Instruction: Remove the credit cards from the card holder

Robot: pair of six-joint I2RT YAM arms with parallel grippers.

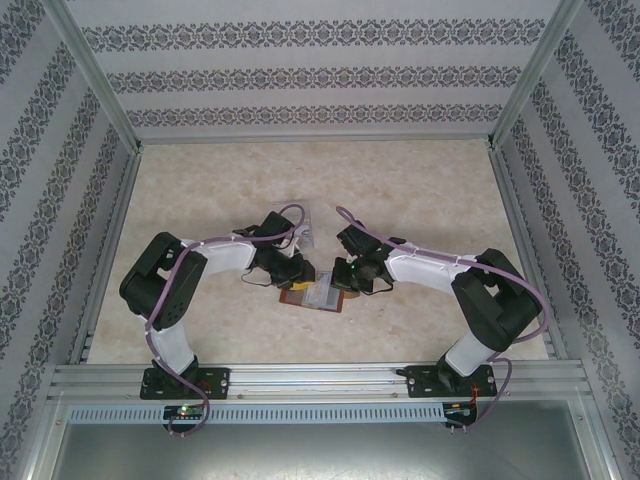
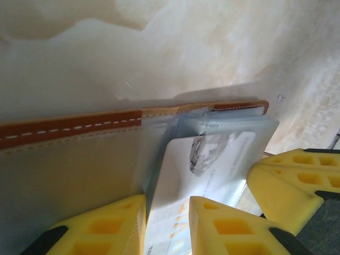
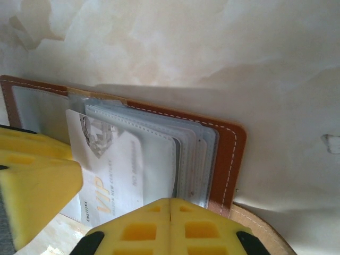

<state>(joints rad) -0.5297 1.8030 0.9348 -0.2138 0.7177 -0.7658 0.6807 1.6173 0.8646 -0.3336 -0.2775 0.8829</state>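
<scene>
- The left gripper [image 1: 296, 274] reaches in from the left over the left half of the open wallet [image 1: 318, 296]. Its yellow fingers [image 2: 106, 228] stand a little apart. One is over the wallet's left leaf and the other over the card [image 2: 212, 159], with the card's long edge showing in the gap. I cannot tell whether they press on it.
- A clear plastic tray [image 1: 303, 225] lies just beyond that gripper, toward the far edge of the tabletop [image 1: 430, 190].
- The wallet lies flat and open about midway between the tabletop's left and right edges, nearer the near edge than the far one. It is brown with white stitching, and clear sleeves [image 3: 194, 154] are stacked on its right half.
- The card is white with a diamond mark and orange "VIP" lettering. It sits at a slant, partly out of a sleeve and resting on the wallet.
- The right gripper [image 3: 170, 212] comes in from the right. Its two yellow fingers are pressed together with nothing between them, their tips over the wallet by its right edge.
</scene>
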